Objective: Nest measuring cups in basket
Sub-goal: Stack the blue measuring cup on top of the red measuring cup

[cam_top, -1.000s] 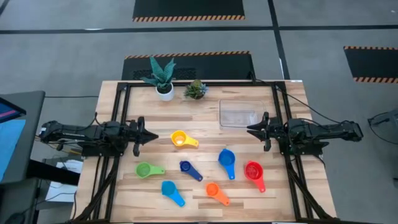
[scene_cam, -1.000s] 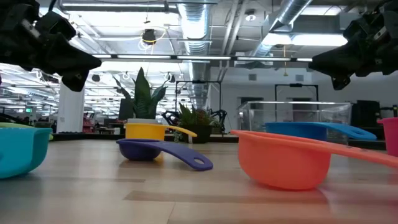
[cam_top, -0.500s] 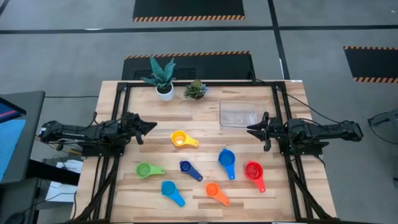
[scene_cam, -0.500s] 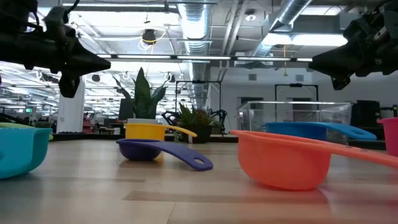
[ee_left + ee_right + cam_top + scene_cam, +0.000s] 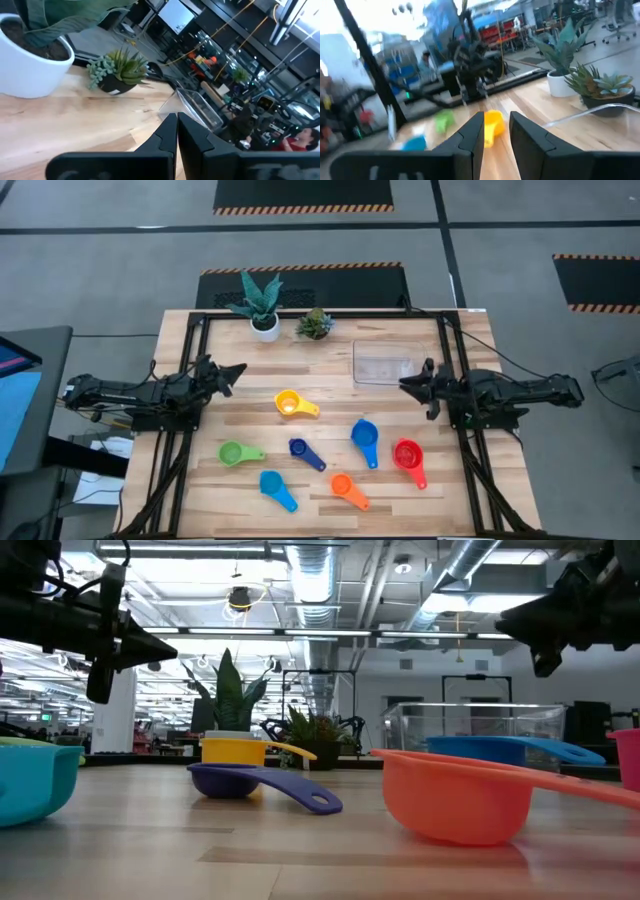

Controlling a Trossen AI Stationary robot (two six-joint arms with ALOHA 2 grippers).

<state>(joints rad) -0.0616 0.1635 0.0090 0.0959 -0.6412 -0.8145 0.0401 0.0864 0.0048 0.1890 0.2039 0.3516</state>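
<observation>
Basket (image 5: 383, 363) empty, far side of worktop (image 5: 330, 470). Cups loose nearer than basket; blue cup closest to it. Left hand (image 5: 236, 370) pinched closed, empty, well left of basket. Right hand (image 5: 404, 387) part open, empty, just beside basket. Risk: right hand nudges light basket.

closed left gripper (image 5: 176, 131) at bottom centre; white pot (image 5: 30, 65) upper left, small succulent (image 5: 120, 70) beside it, clear basket (image 5: 197, 107) right of centre.

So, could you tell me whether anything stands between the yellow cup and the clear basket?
Nothing visible does: bare wood lies between the yellow cup and the basket. The right tool hovers beside the basket, above the table, not between them.
</observation>
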